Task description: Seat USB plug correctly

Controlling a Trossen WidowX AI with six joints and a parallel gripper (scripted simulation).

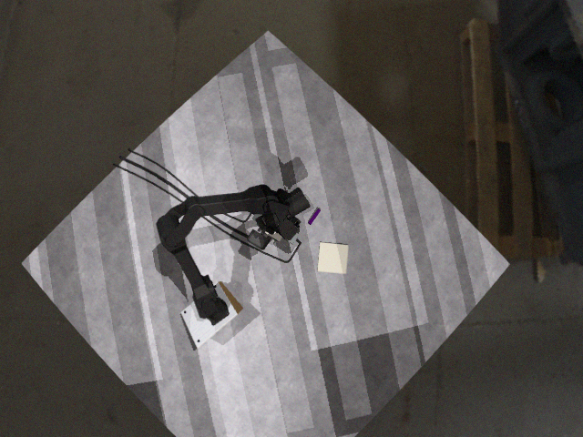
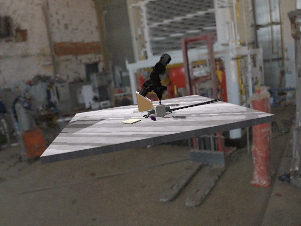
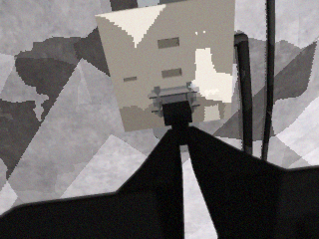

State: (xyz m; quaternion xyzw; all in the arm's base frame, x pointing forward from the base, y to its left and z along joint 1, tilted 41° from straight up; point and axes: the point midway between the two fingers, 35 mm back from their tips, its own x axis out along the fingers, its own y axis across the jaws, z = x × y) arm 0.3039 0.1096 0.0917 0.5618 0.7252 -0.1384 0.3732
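One gripper (image 3: 177,130) pinched on the USB plug (image 3: 176,106), plug seated partway in a top socket of the power cube (image 3: 150,60). Extraction step judged in hand; next: straight lift, half-turn, reinsertion. Beyond cube: purple stick (image 1: 313,216), cream pad (image 1: 333,257).

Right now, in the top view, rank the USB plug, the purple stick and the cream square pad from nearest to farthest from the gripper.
1. USB plug: pinched in the gripper, on the power cube.
2. Purple stick: just right of the gripper, lying on the table.
3. Cream square pad: farther right and lower, lying flat.
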